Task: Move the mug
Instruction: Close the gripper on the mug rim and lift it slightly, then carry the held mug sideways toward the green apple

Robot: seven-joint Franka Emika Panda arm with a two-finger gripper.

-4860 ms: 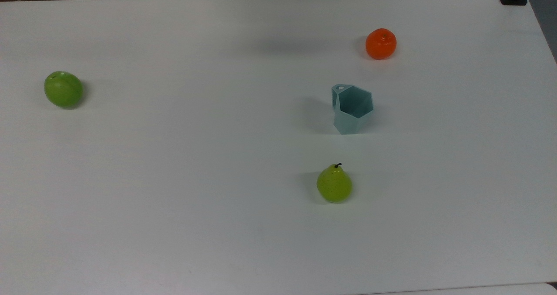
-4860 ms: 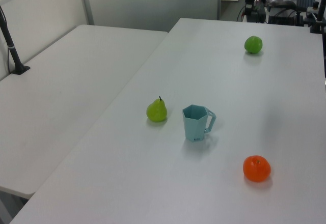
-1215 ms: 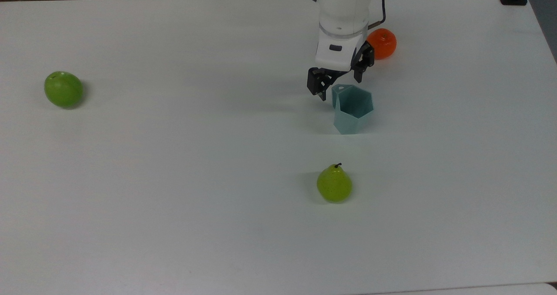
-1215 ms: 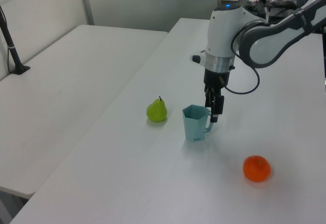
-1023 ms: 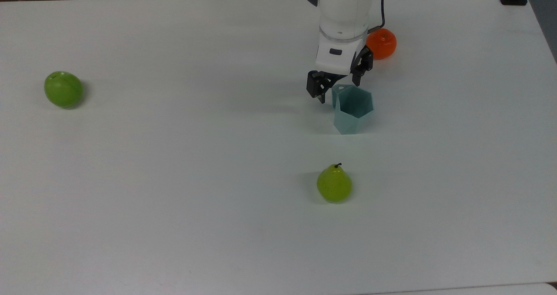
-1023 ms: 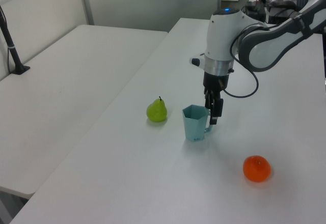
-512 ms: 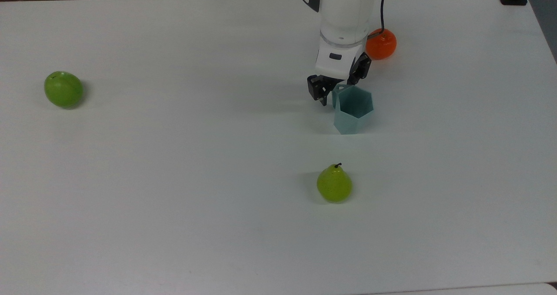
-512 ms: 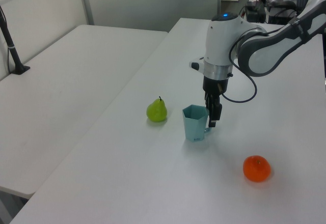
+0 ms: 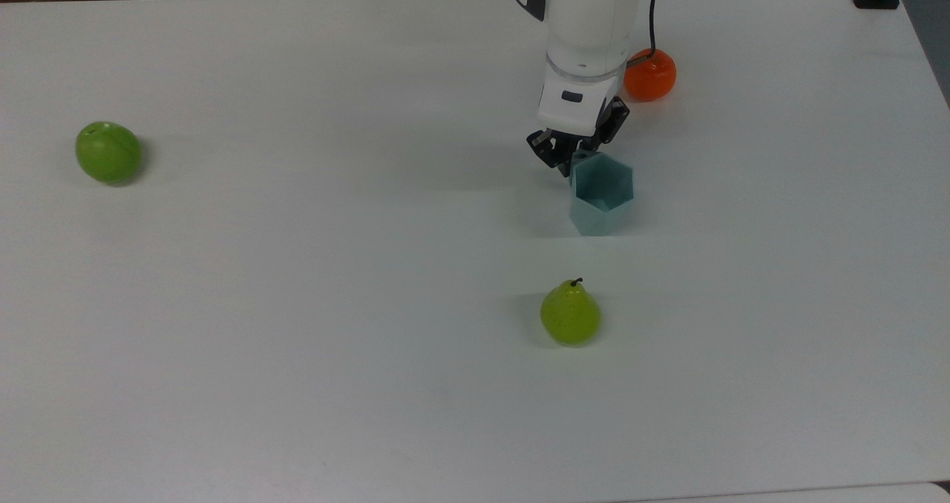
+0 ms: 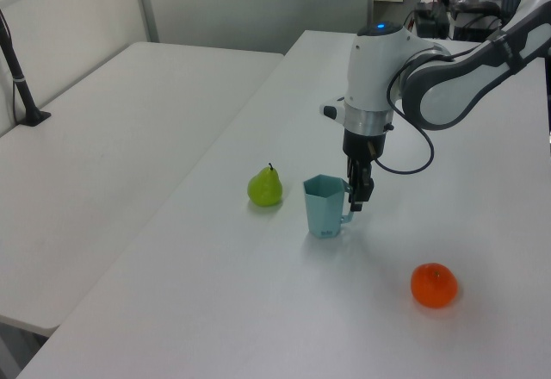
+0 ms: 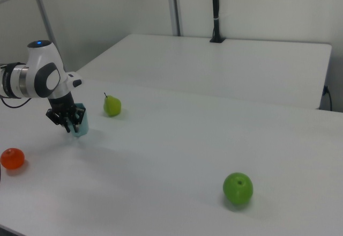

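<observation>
- Top view: the gripper (image 9: 572,156) had clenched on the handle of the mug (image 9: 600,194), seemingly to drag or lift it; the mug stood between the orange (image 9: 650,75) and the pear (image 9: 570,315).
- Left view: the mug (image 10: 325,209) looked pale teal, faceted, upright.
- Right view: the mug (image 11: 81,123) sat beside the gripper (image 11: 68,121), tapering downward.

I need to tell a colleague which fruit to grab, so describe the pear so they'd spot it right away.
On the big white table, find the robot's end effector at the pale teal-blue faceted mug. In the top view, the yellow-green pear lies just below that mug. Unlike the round green apple and round orange, it tapers to a dark stem.
</observation>
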